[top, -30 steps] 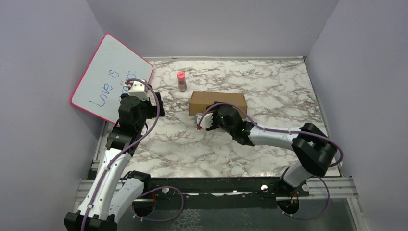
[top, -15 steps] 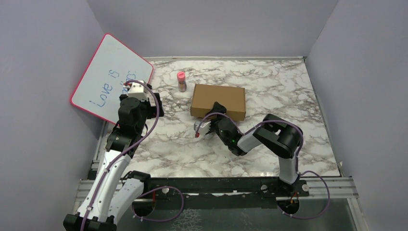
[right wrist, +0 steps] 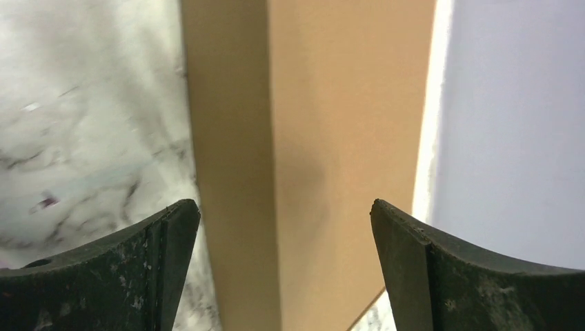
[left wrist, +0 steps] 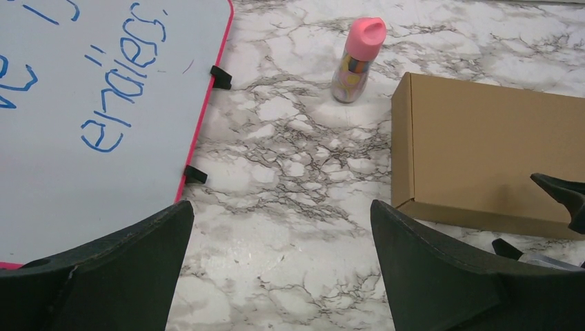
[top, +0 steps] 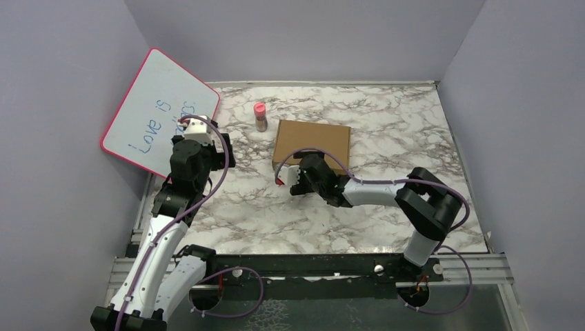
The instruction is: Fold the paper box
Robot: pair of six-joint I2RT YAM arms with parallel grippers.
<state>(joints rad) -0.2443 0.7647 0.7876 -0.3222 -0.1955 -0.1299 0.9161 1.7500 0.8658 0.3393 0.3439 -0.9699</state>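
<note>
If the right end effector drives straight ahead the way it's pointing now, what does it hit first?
The plain brown cardboard box: its edge sits dead ahead of the open right end effector, seemingly close, though depth is unclear.

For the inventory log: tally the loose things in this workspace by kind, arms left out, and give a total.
Cardboard box: 1, the closed brown paper box
Bottle: 1, the small pink-capped bottle
Whiteboard: 1, the pink-framed whiteboard leaning at the left wall
Total: 3
</note>
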